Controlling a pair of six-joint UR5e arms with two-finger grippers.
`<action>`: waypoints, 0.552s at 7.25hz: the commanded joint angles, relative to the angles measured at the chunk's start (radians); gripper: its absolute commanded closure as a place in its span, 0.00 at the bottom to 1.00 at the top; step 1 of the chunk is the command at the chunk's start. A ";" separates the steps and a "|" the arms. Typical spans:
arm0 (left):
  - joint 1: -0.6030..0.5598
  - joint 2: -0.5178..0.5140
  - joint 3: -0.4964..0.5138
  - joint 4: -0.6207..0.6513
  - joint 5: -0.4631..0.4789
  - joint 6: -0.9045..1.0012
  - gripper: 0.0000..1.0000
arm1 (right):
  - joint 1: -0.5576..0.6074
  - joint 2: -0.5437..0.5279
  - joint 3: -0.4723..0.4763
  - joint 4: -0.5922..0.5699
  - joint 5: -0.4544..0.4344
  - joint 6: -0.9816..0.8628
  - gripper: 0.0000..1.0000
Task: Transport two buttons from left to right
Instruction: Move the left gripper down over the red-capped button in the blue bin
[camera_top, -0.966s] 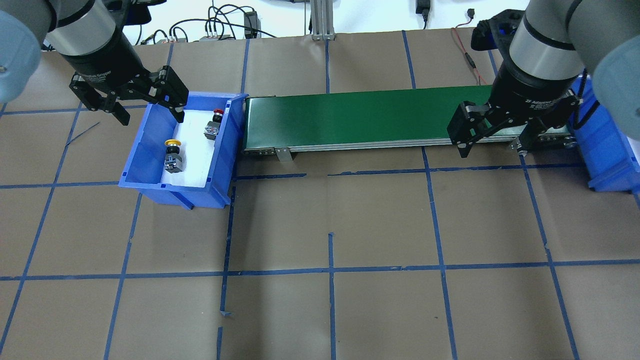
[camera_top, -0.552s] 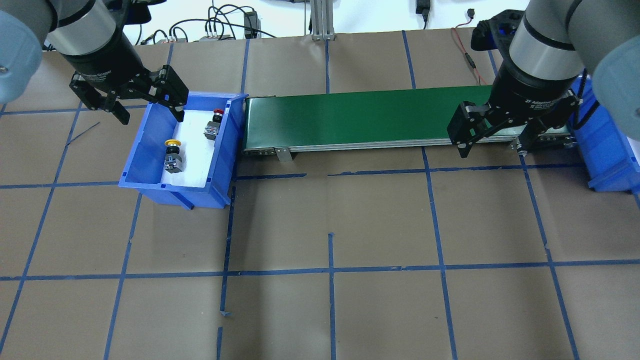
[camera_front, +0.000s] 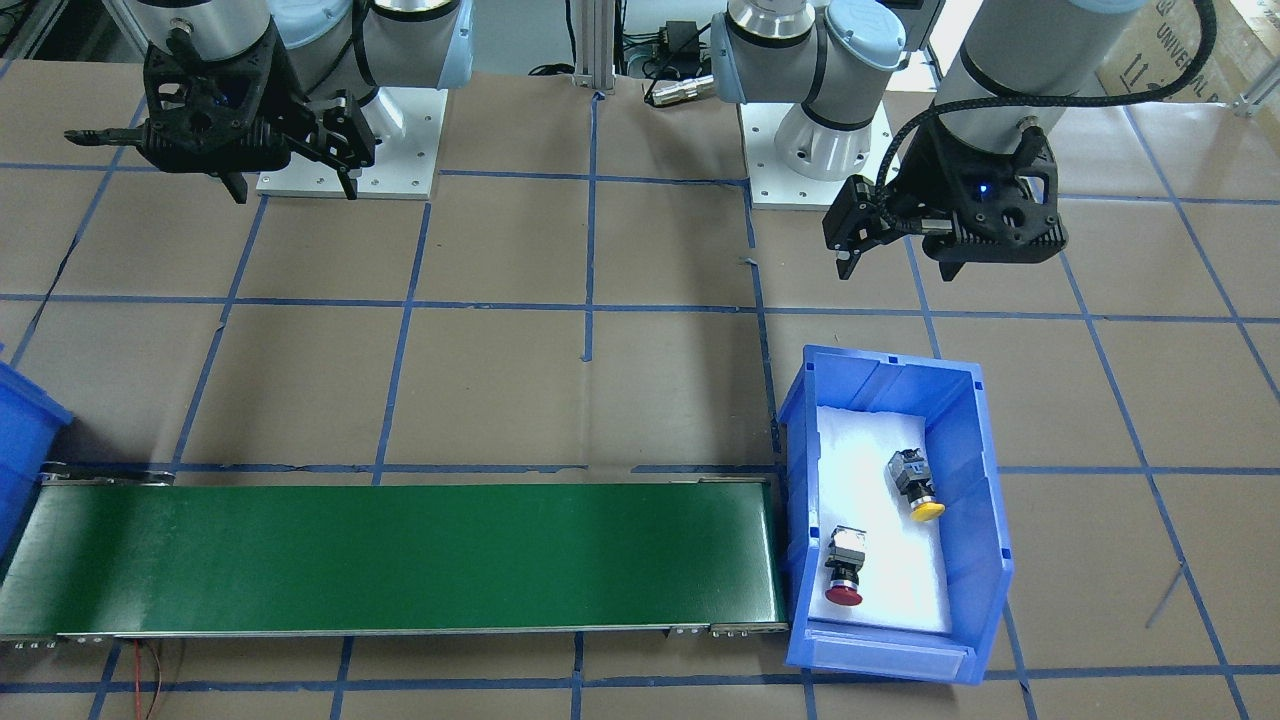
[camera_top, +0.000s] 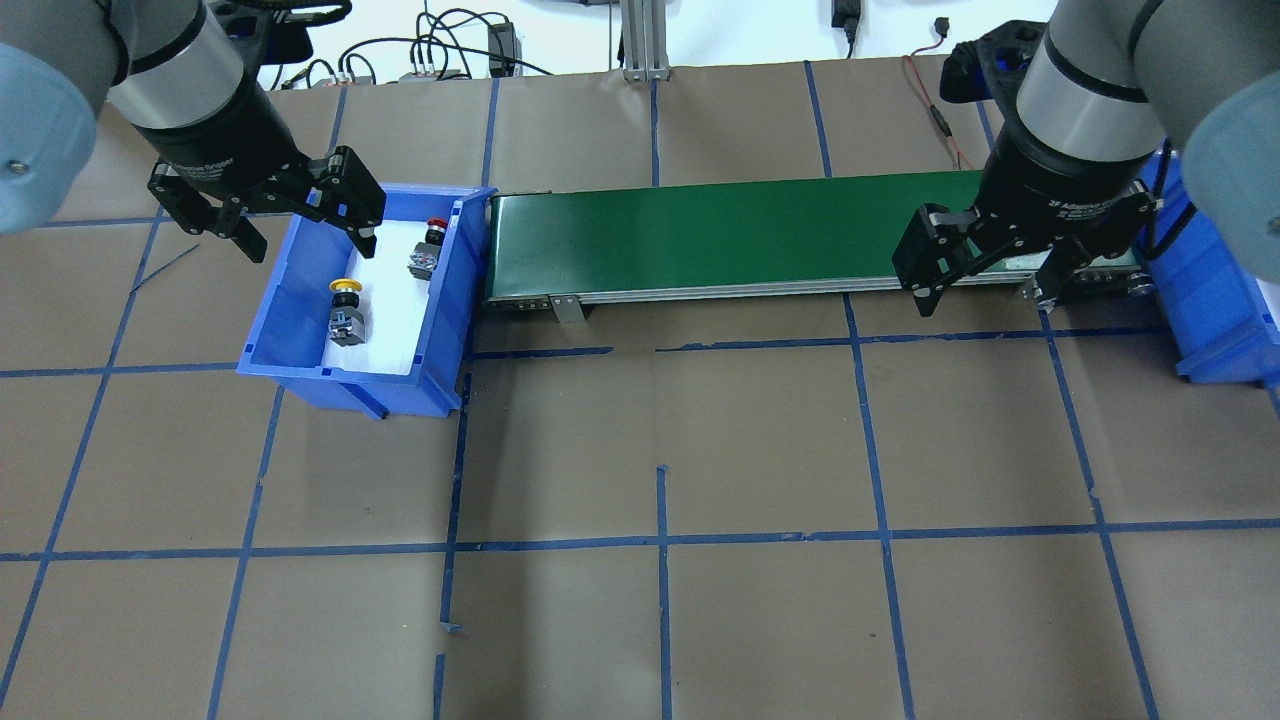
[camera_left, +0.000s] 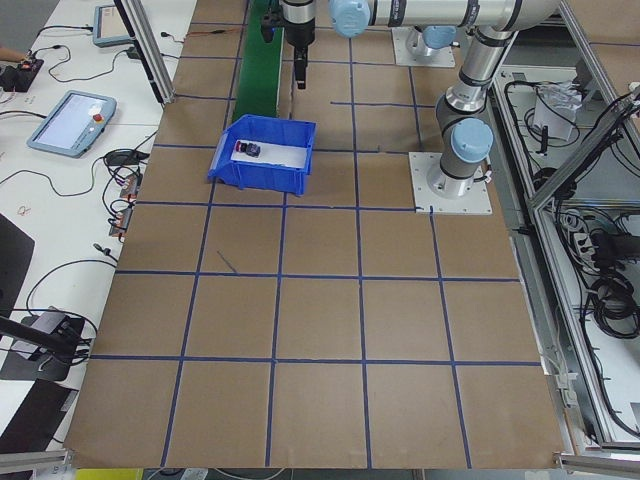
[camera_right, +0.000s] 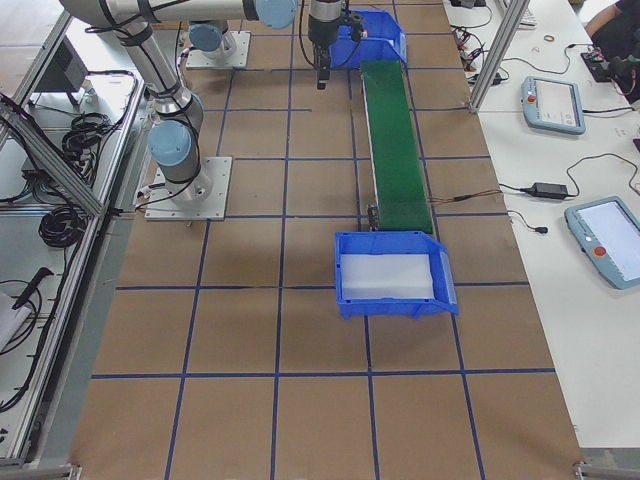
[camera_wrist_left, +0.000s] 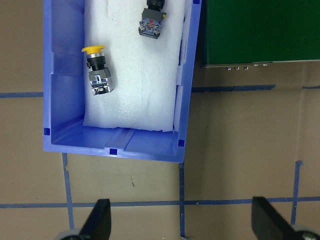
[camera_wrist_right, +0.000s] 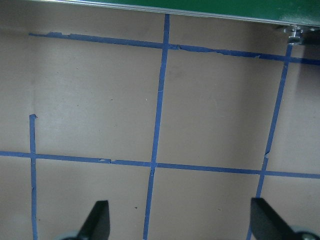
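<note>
The yellow button (camera_top: 346, 308) and the red button (camera_top: 428, 248) lie on their sides on white padding in the left blue bin (camera_top: 340, 385). The red one is nearer the conveyor. Both also show in the front view, yellow (camera_front: 913, 484) and red (camera_front: 843, 566), and in the left wrist view, the red (camera_wrist_left: 151, 20) one with its cap out of view. My left gripper (camera_top: 309, 243) is open and empty, high above the bin's near edge (camera_wrist_left: 112, 150). My right gripper (camera_top: 985, 297) is open and empty, above the table beside the conveyor's right end.
A green conveyor belt (camera_top: 740, 235) runs from the left bin to a second blue bin (camera_top: 1215, 290) at the right, which holds only white padding in the right exterior view (camera_right: 390, 272). Brown paper with blue tape lines (camera_top: 660, 540) covers the table.
My left gripper has shifted slightly to the right, toward the bin, still open. The right arm and both buttons have not moved.
</note>
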 joint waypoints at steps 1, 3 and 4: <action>0.028 -0.054 0.040 0.009 0.025 0.040 0.00 | 0.000 0.000 0.000 0.001 0.000 0.000 0.00; 0.042 -0.209 0.089 0.187 0.013 0.092 0.00 | 0.000 0.000 0.000 0.001 0.000 0.000 0.00; 0.071 -0.247 0.086 0.230 0.013 0.179 0.01 | 0.000 0.000 0.000 0.001 0.000 0.000 0.00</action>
